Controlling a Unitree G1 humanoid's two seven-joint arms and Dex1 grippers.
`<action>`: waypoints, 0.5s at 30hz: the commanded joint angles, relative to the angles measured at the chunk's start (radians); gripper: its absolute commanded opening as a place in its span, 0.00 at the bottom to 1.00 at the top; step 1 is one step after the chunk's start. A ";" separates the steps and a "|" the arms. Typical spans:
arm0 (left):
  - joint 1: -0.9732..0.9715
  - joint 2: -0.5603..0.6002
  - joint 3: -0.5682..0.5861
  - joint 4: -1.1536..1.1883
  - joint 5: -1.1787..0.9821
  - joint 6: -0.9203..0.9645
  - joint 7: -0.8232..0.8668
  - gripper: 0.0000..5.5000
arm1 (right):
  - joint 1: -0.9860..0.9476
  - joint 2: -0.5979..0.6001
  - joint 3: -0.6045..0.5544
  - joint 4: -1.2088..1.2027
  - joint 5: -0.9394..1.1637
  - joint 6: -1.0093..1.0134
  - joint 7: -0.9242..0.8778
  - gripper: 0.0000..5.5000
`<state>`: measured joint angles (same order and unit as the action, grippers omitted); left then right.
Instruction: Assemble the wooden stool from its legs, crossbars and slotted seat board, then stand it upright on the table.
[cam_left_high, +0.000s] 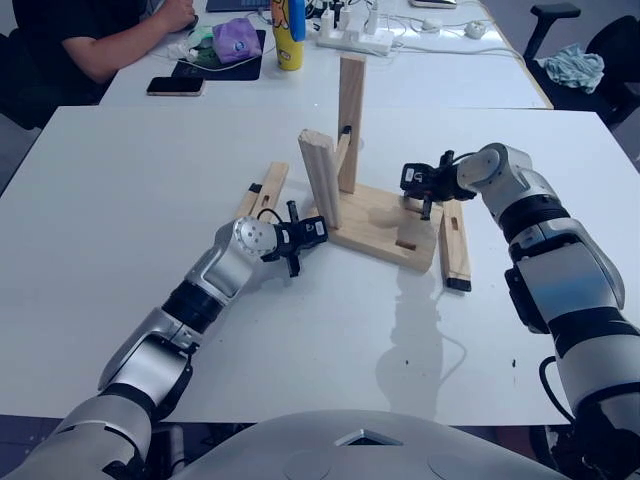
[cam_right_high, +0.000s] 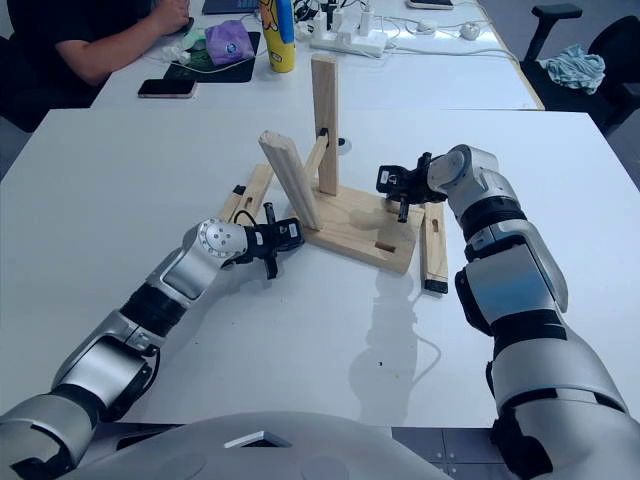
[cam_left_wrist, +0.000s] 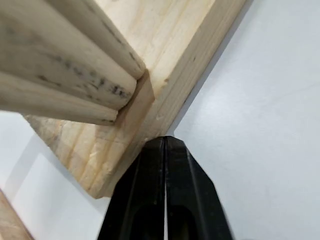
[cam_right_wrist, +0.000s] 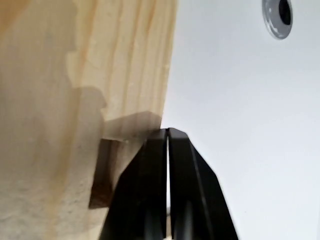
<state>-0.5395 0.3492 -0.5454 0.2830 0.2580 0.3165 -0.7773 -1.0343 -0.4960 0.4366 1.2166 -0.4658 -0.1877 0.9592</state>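
Both pressed together: left tool (cam_left_wrist: 165, 145) at seat board (cam_left_high: 380, 222) corner, right tool (cam_right_wrist: 167, 135) beside its edge slot (cam_right_wrist: 102, 172).

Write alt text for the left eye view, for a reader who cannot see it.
A wooden seat board lies flat on a white table with an upright leg and a leaning leg set in it. The left gripper, shut, sits at the board's left corner and the right gripper, shut, at its far right edge. Two loose legs lie beside it.

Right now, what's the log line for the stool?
seat board: lying flat, two legs standing | left gripper: shut, at its edge | right gripper: shut, at far edge
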 joint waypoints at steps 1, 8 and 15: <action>0.005 -0.023 0.000 0.092 0.026 0.025 0.032 0.00 | 0.047 0.003 0.000 -0.008 0.022 0.018 0.137 0.00; -0.013 -0.069 0.064 0.143 0.002 0.036 0.100 0.00 | 0.116 0.022 -0.069 -0.073 0.110 0.055 0.173 0.00; -0.026 -0.106 0.087 0.197 -0.007 0.013 0.120 0.00 | 0.266 0.050 -0.126 -0.255 0.207 0.149 0.191 0.00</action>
<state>-0.5745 0.2647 -0.4492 0.4300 0.2485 0.3211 -0.6578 -0.8500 -0.4924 0.3120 1.0282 -0.2925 -0.0771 1.1182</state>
